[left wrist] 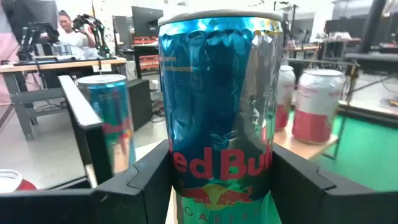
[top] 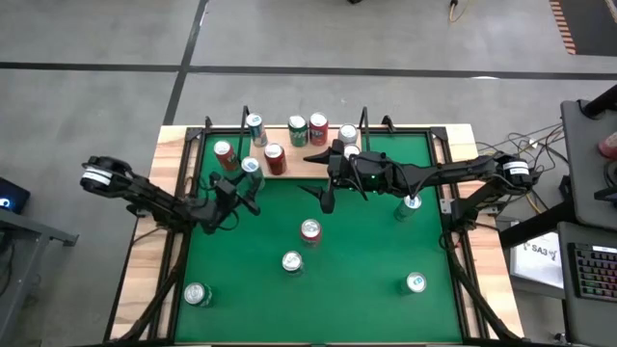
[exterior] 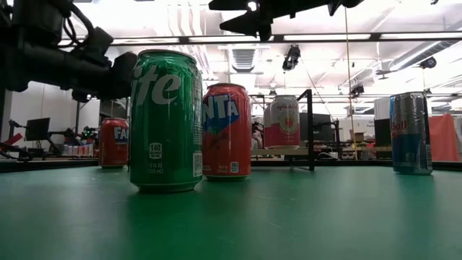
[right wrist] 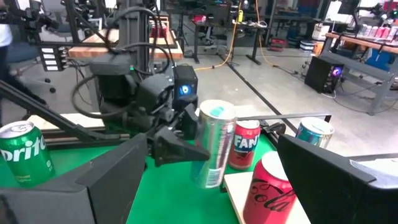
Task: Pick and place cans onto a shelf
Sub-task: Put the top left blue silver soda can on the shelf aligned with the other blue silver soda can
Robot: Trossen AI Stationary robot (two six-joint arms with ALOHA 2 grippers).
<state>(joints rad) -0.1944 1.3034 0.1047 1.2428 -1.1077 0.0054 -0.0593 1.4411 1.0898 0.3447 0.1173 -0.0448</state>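
My left gripper is shut on a slim blue-and-silver can, beside the left part of the shelf's near edge. The shelf, a light-wood board with black wire uprights, lies at the far middle of the green table and bears several cans standing on their bases, among them a red one and a green one. My right gripper hovers open, high above the table's middle, its fingers pointing at the held can. In the low view a green can hides the held one. My left gripper pinches the can's lower body between its two fingers, one on each side. The fingers come level from the table's left. The can stands nearly upright, leaning a little in the right wrist view; I cannot tell whether its base is off the mat.
Loose cans stand on the green mat: a red one, a green one, one near the front left, one near the front right and one under my right arm. A person shows in the room beyond.
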